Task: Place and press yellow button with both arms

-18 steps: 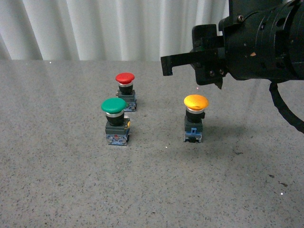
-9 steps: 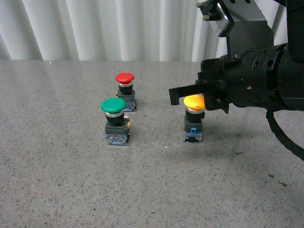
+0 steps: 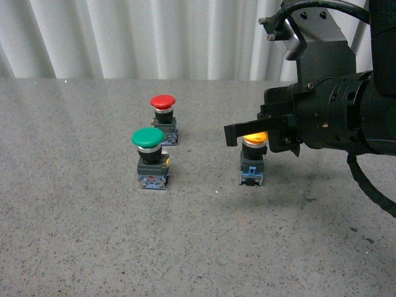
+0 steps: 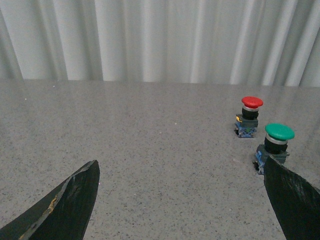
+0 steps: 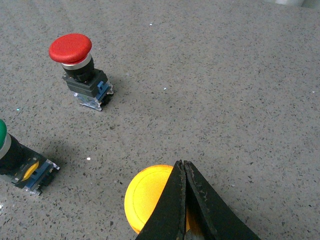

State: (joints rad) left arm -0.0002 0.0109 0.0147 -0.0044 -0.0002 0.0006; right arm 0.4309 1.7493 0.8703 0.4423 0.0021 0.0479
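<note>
My right hand [image 3: 230,133] is shut tight, with its two flat black fingers [image 5: 175,200] pressed together and nothing held between them. The tip of it sits right on top of the yellow button [image 3: 252,162], over the edge of the round yellow cap, and it looks like it is touching. I cannot tell if the cap is pushed down. The yellow button stands upright on the gray speckled table [image 3: 185,247]. The green button [image 3: 148,154] stands to the left of the yellow button, well apart from it. The red button [image 3: 163,111] is also to the left of the yellow button, but farther back, near the green one. My left hand [image 4: 180,162] is open wide and holds nothing. It is low over the table, far to the left of the yellow button, past the green and red ones.
</note>
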